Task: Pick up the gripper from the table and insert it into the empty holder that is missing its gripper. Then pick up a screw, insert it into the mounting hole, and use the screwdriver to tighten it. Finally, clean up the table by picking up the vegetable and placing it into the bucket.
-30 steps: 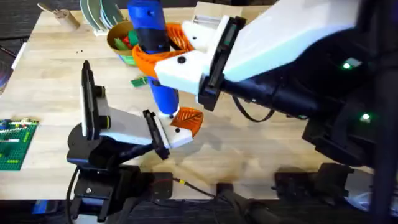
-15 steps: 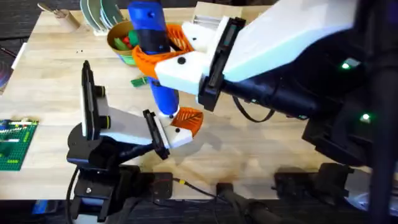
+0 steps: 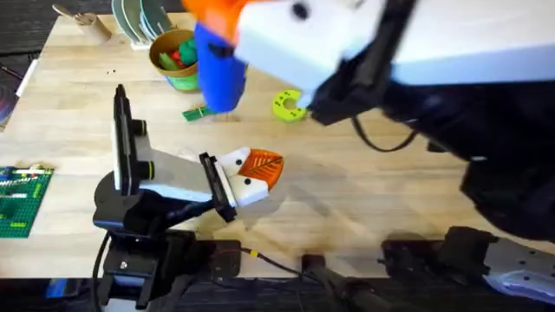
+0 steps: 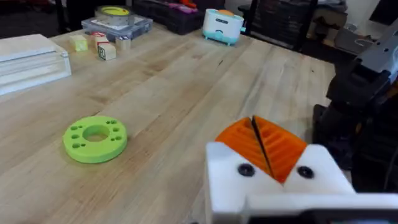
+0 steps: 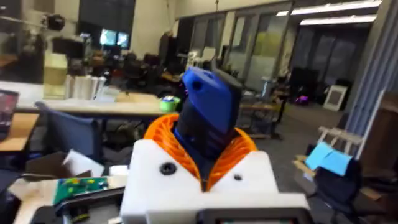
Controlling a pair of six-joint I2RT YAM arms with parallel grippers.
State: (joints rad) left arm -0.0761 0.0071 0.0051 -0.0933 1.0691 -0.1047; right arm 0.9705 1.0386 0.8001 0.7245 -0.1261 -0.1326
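My right gripper (image 3: 221,16) hangs high over the back of the table, large and blurred, shut on the screwdriver (image 3: 218,74). In the right wrist view its blue handle (image 5: 210,106) stands between the orange pads of the right gripper (image 5: 202,149). My left gripper (image 3: 263,165) rests low near the table's middle; its orange pads meet in the left wrist view, so the left gripper (image 4: 261,144) is shut. The dark green vegetable (image 3: 198,113) lies on the wood in front of the bucket (image 3: 158,56). The loose gripper, empty holder and screw are out of view.
A lime-green round disc (image 3: 289,106) (image 4: 95,138) lies behind the left gripper. A green brick plate (image 3: 22,199) sits at the left edge, and stacked dishes (image 3: 139,17) stand at the back. White boxes (image 4: 31,59) and small blocks (image 4: 102,50) lie farther off.
My right arm has risen toward the camera, lifting the screwdriver away from the left gripper. The lime-green disc is now uncovered. The left arm has not moved.
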